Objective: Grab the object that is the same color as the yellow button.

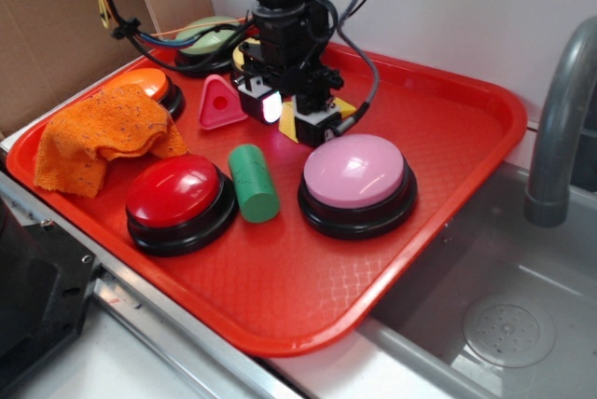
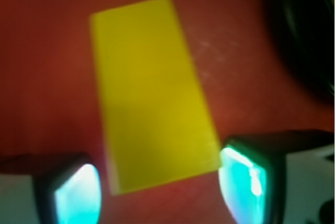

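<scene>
I'm low over the red tray [image 1: 466, 231] at centre frame, my gripper [image 2: 157, 192] spread wide with a finger on each side of the yellow block [image 2: 152, 93], not yet squeezing, so the grab itself remains.

Tray [image 1: 438, 194]: red plastic, moulded with a fine diamond texture, low sheen. Yellow wedge block [image 2: 152, 93]: smooth, matt, plastic-looking, uniform colour. Red button [image 1: 174, 189] and pink button [image 1: 354, 170]: glossy plastic domes with highlights, on black satin plastic bases. Green cylinder [image 1: 254, 183]: matt, smooth, painted look. Pink triangular block [image 1: 220, 103]: matt, smooth. Cloth [image 1: 98, 133]: orange, soft, nubbly microfibre-like weave, crumpled. End effector [image 2: 159, 187]: black matt plastic housing, fingers [image 2: 243, 182] faced with translucent, shiny pads glowing cyan. Sink [image 1: 504, 278]: brushed metal, dull grey. Faucet [image 1: 560, 110]: matt grey metal. Cardboard [image 1: 51, 26]: brown, plain paper surface.
</scene>
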`<action>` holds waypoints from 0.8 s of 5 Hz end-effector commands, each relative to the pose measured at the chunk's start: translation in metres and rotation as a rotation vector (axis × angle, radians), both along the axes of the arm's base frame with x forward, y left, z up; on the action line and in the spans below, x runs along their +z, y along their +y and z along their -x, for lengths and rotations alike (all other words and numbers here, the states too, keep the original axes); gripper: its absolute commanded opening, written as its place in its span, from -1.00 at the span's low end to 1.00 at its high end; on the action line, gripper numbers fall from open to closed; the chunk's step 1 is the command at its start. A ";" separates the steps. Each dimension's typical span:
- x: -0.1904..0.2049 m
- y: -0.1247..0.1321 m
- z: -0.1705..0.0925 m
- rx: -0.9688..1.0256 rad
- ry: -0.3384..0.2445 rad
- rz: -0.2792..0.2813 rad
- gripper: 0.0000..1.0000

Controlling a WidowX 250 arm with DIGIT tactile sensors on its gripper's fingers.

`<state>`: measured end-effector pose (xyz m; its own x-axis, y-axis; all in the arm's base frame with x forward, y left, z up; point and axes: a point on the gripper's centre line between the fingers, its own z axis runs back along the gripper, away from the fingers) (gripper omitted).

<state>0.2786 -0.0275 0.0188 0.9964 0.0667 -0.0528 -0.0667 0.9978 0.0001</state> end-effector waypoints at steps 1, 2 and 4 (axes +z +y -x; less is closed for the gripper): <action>0.017 0.006 -0.011 0.072 -0.039 -0.048 -1.00; 0.041 0.009 -0.007 0.066 -0.012 -0.066 -1.00; 0.120 0.039 0.024 0.151 -0.080 -0.025 -1.00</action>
